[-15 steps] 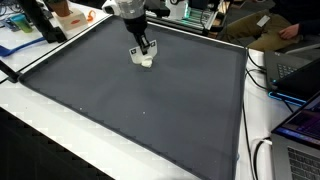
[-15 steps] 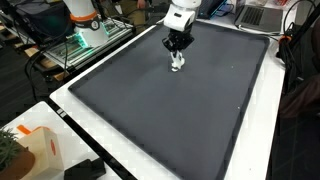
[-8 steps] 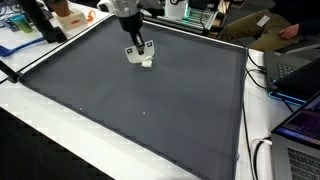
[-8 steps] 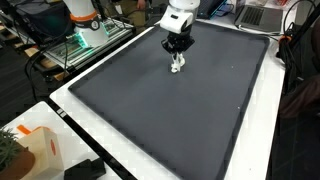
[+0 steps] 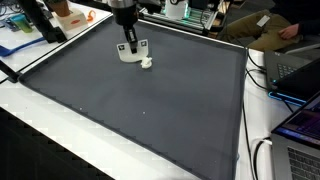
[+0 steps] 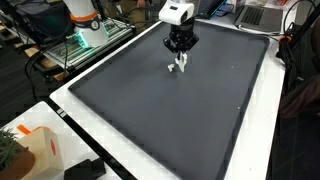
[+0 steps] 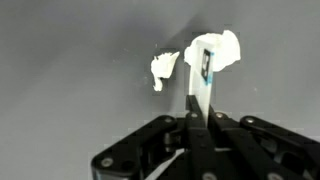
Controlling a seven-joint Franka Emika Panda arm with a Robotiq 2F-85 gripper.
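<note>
Gripper: the gripper [image 7: 197, 112] is pinching a flat white scraper [image 7: 203, 72]. Its fingers are pressed together, with no gap showing between them in the wrist view.

Position of the white piece: it is hanging from the fingertips over the dark mat [image 5: 150, 110], towards the mat's far edge in both exterior views. Whether its lower end is brushing the mat cannot be told.

Shape: the scraper, seen edge-on in the wrist view, is running out as a thin, straight strip with a bluish mark on it; the crumpled, fluffy lump behind it is a separate thing.

Neighbour: a small scrap [image 7: 163, 70] of the same white is lying on the mat just beside the lump, apart from it.

Handling: the white piece is looking thin and stiff, not like paper or tissue. It is unlikely to flutter, bend or tear under a hard pull, and it is unlikely to slip from a firm pinch.

Where to hold: the flat strip is offering the surest purchase.

Setting: the mat is covering most of the white surface [image 5: 35, 110].
</note>
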